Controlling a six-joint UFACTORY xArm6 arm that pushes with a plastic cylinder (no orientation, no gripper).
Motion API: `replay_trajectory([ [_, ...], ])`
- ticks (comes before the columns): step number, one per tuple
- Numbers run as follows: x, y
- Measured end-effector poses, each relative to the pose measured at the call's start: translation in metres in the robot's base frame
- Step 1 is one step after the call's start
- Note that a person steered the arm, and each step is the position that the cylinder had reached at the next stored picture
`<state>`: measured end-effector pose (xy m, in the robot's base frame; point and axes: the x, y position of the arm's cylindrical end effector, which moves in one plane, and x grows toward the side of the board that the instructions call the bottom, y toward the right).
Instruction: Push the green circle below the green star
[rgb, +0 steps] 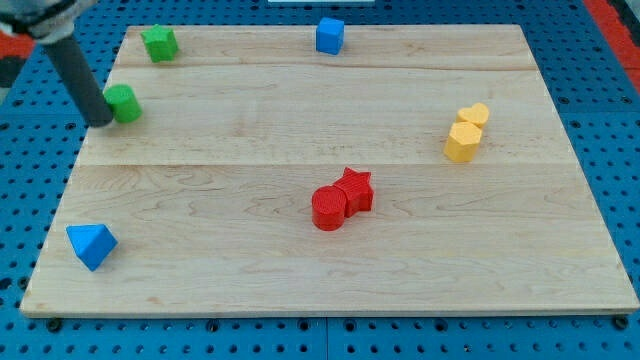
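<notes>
The green circle (123, 103) sits near the board's left edge, below and a little left of the green star (159, 43), which lies at the view's top left. My rod comes down from the top left corner and my tip (101, 121) rests against the green circle's left side, touching or nearly touching it.
A blue cube (330, 35) lies at the top middle. A yellow heart (476, 115) and a yellow hexagon (461, 142) touch at the right. A red circle (328, 208) and a red star (355, 189) touch in the middle. A blue triangle (91, 245) lies at bottom left on the wooden board (300, 120).
</notes>
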<state>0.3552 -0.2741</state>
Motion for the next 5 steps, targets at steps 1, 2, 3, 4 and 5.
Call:
replay_trajectory([
  [1, -0.032, 0.032],
  [2, -0.022, 0.047],
  [3, -0.010, 0.076],
  [4, -0.031, 0.096],
  [5, -0.067, 0.097],
])
